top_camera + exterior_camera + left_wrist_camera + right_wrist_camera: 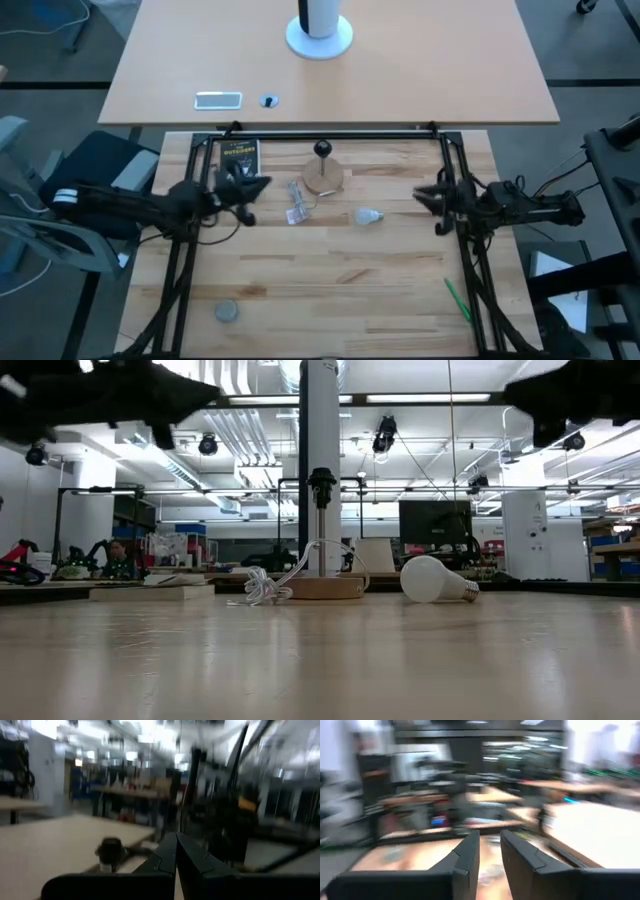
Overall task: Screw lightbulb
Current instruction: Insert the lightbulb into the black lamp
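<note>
white frosted lightbulb (368,216) (on its side)

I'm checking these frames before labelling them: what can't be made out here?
- Right wrist view: motion blur smears the table; the lightbulb cannot be picked out there.
- Left wrist view: blurred; the socket is only a dark shape.
- Low view: both arms are cut off by the top edge, and the grippers show only as dark shapes.
- High view: the cover of the book is too small to read beyond the title, and the left gripper overlaps it.
</note>
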Tool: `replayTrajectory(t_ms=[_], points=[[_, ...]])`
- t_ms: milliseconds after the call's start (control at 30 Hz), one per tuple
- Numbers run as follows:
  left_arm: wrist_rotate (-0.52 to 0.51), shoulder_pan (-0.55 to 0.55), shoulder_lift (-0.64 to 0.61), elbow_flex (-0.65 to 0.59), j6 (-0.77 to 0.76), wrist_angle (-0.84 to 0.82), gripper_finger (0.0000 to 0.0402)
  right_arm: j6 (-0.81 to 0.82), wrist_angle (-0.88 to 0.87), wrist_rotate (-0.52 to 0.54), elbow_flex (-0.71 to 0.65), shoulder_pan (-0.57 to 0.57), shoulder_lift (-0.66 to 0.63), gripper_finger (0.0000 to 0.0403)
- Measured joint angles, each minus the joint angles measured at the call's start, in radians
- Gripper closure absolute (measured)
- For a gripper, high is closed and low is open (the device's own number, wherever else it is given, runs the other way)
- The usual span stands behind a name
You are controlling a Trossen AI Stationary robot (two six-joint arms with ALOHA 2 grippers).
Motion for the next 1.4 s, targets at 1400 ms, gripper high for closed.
replayTrajectory(t_ms=[1400], points=[[0.112, -0.003, 1.167, 0.883, 0.274, -0.641, 0.0401, 0.425, 0.124, 0.238, 0.0, -0.092, 0.977, 0.0403]])
